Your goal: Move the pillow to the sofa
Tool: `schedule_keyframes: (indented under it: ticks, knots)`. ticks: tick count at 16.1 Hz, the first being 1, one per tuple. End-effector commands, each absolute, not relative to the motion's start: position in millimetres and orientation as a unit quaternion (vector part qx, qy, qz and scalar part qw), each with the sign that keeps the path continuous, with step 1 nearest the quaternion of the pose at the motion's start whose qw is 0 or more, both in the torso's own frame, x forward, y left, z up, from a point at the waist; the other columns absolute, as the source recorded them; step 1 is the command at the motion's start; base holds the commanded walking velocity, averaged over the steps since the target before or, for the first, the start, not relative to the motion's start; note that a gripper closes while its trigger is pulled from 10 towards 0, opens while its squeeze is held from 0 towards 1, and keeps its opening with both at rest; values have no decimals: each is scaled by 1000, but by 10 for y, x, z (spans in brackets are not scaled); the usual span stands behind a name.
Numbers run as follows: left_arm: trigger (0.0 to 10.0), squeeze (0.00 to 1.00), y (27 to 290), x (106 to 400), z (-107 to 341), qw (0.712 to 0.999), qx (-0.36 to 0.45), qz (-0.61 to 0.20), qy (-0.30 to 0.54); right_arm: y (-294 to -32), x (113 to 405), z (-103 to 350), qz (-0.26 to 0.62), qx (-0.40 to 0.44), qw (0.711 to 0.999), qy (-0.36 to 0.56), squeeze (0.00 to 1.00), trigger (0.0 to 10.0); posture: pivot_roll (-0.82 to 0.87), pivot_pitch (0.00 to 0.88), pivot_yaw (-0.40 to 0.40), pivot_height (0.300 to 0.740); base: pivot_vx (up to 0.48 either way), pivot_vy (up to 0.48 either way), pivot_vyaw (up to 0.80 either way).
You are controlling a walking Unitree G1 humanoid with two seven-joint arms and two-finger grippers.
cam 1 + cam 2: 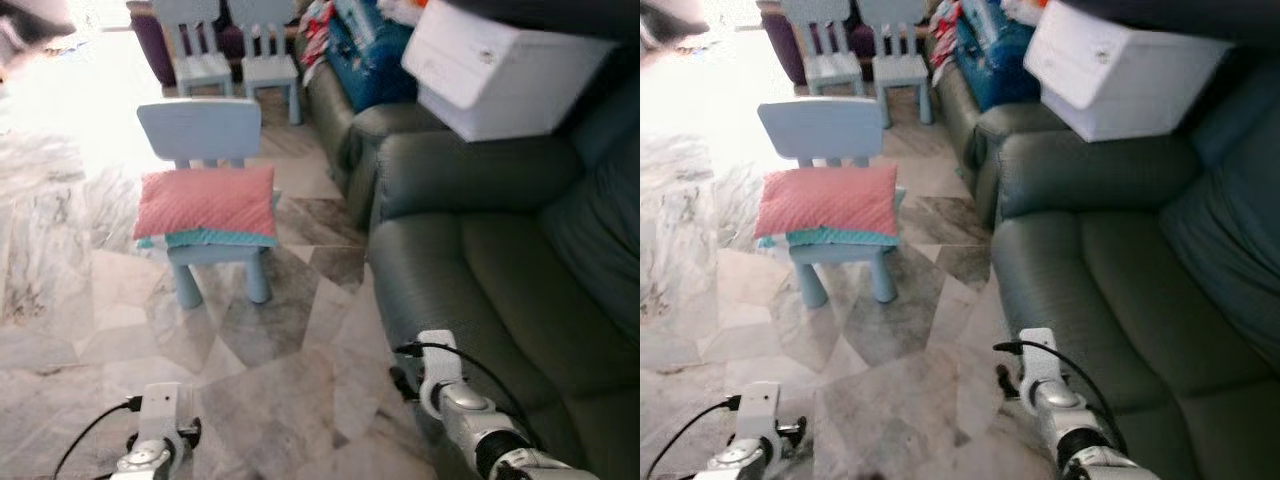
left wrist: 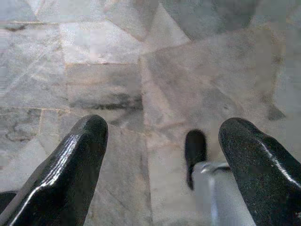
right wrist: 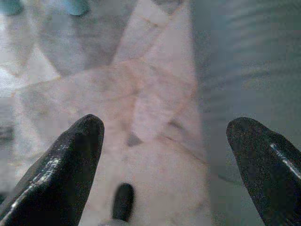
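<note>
Pink and quilted, the pillow (image 1: 206,201) lies flat on the seat of a small pale blue chair (image 1: 199,130), on top of a teal cushion (image 1: 210,239) whose edge shows beneath it. The chair stands on the marble floor (image 1: 60,290), well apart from the robot and to the left of the grey-green sofa (image 1: 500,270). Nothing of the task is done yet, as far as the pictures show: the pillow is untouched and the sofa seat nearest the robot is bare. A white box (image 1: 505,70) sits farther back on the sofa arm, clear of that seat. Both arms hang low near the robot's body. The left claw (image 2: 164,155) is spread wide with nothing between its fingers, pointing at floor tiles; the right claw (image 3: 164,155) is likewise wide open and empty, aimed at the floor just beside the sofa's front edge. What is left is the whole job, I judge: walk to the chair, take the pink pillow off the teal one without dragging that along, turn to the sofa and lay it on the seat. Two more blue chairs (image 1: 240,45) stand at the far end of the room.
</note>
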State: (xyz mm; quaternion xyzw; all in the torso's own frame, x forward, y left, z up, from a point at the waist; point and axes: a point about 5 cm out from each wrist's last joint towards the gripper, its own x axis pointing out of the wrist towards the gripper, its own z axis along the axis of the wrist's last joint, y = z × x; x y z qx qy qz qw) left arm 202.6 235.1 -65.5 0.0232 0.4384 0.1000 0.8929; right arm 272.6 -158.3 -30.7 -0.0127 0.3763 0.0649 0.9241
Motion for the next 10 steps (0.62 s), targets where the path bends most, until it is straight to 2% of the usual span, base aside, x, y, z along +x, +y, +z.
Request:
schedule_keyframes:
  ticks: [1,5,10]
  knots:
    - [10000,0,2375,2002,-664,889,22,109,444,-1586,2719,-314,63,-13,923,379,0,10000,-105,107,-45,740,386,0,0]
    - [10000,0,2374,1986,-673,888,17,115,445,-1617,2679,-339,81,-51,922,376,0,10000,-106,107,-47,740,0,0,0]
    - [10000,0,2381,1967,-681,886,16,112,449,-1663,2629,-373,91,-70,917,382,0,10000,-108,102,-46,740,0,454,0]
